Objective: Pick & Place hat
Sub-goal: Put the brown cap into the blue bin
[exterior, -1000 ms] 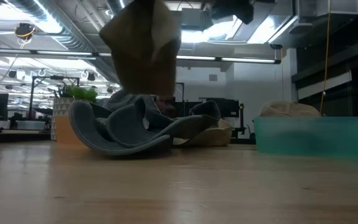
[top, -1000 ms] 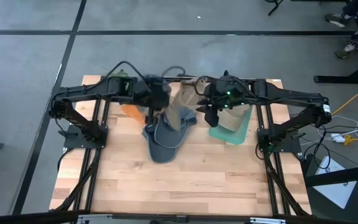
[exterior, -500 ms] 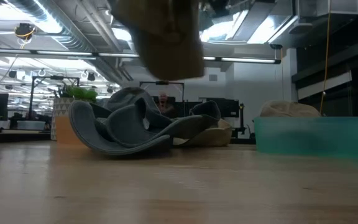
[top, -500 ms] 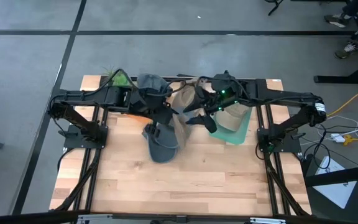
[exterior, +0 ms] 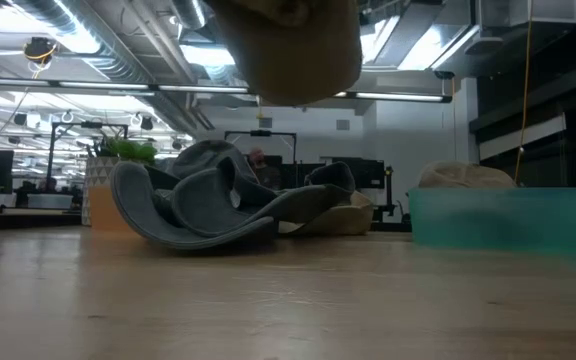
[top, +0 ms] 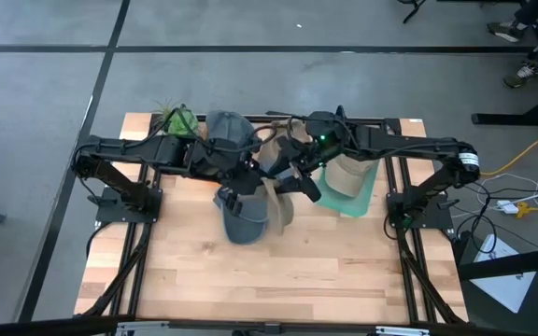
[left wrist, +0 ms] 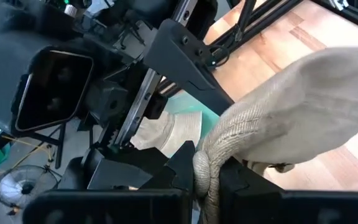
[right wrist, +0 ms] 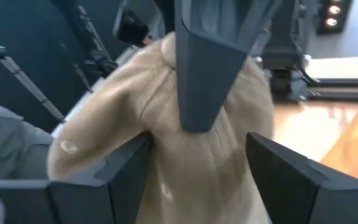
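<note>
- Left gripper (left wrist: 205, 177) pinches the rolled hem of the tan hat (left wrist: 291, 118); the left wrist view shows the knit squeezed between its fingers.
- Right gripper (right wrist: 197, 155) stands spread, one finger either side of the same hat (right wrist: 191, 124), not closed on it.
- High view: the hat (top: 276, 201) hangs mid-table between both grippers, the teal bin (top: 355, 198) at 3 o'clock of it.
- Low view alone shows the hat (exterior: 293, 40) well above the wood, with grey hats (exterior: 203, 205) heaped beneath.
- Table (top: 250, 271) is pale planks; a plant (top: 174, 119) sits at 10 o'clock.
- Behind: an office with ceiling lights.
</note>
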Controlling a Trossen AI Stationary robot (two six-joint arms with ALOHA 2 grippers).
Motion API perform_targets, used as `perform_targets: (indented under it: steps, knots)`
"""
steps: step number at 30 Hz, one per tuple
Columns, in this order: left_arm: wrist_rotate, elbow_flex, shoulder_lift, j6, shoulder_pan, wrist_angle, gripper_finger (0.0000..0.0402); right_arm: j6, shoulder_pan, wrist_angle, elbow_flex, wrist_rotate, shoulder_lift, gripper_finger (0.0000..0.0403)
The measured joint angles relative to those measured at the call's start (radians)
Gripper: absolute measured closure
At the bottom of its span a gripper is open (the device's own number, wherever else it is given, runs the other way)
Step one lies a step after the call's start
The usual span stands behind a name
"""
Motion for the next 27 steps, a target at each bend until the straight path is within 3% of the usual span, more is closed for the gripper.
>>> perform_targets:
  steps: [5, 13, 27]
  knots:
    - [0.001, 0.000, 0.000, -0.004, -0.001, 0.002, 0.0387, -0.028, 0.000, -0.001, 0.000, -0.022, 0.001, 0.0212]
    - [-0.003, -0.001, 0.002, -0.025, -0.013, 0.008, 0.0380, -0.026, 0.000, -0.039, 0.000, -0.046, 0.001, 0.0385]
    - [-0.010, -0.001, 0.002, -0.155, -0.015, 0.008, 0.0343, -0.024, 0.000, -0.131, 0.001, -0.047, -0.001, 0.0385]
